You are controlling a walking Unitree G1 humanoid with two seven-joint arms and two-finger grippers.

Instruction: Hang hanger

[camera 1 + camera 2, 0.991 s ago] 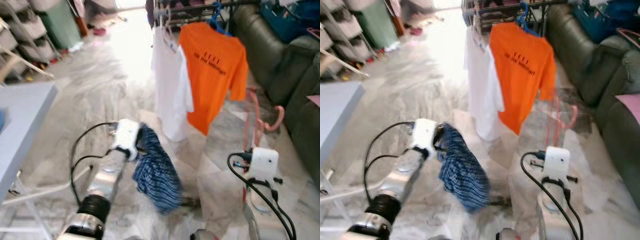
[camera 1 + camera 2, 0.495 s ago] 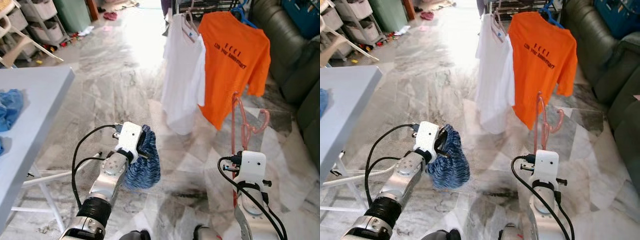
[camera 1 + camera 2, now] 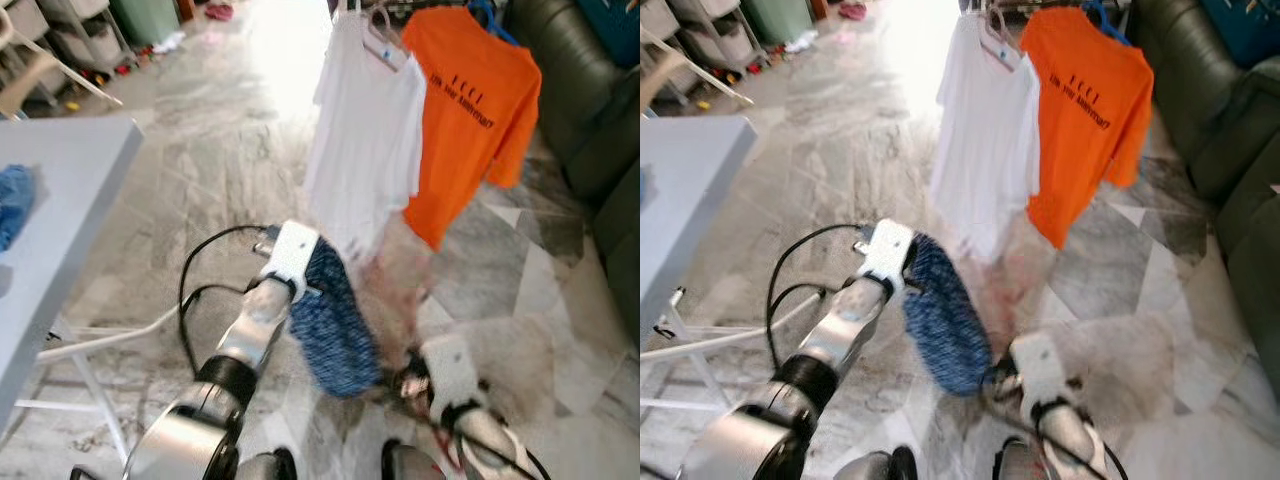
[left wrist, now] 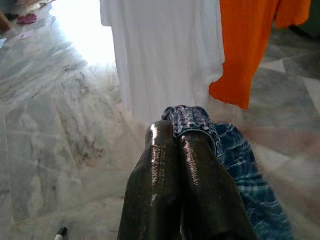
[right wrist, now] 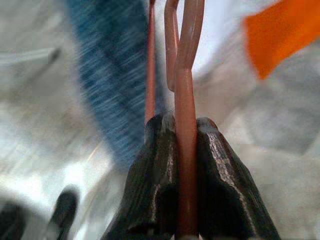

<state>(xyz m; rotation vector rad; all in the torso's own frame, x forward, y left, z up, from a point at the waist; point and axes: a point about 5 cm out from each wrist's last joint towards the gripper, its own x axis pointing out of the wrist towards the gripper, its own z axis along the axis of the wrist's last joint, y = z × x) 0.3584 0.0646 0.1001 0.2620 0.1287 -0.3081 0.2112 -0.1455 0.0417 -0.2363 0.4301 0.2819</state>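
My left gripper is shut on the top edge of a blue checked garment, which hangs from it above the marble floor. A pink plastic hanger is clamped upright in my right gripper. That gripper is low in front of me, close beside the garment's lower end; in the left eye view the hanger is a pink blur. Ahead, a white T-shirt and an orange T-shirt hang on hangers from a clothes rack.
A grey table stands at my left with a blue cloth on it and white legs below. A dark sofa runs along the right. Storage shelves stand at the far left.
My right arm has dropped and swung left, bringing the hanger next to the blue garment. My left arm has lowered the garment slightly. The camera has shifted too.
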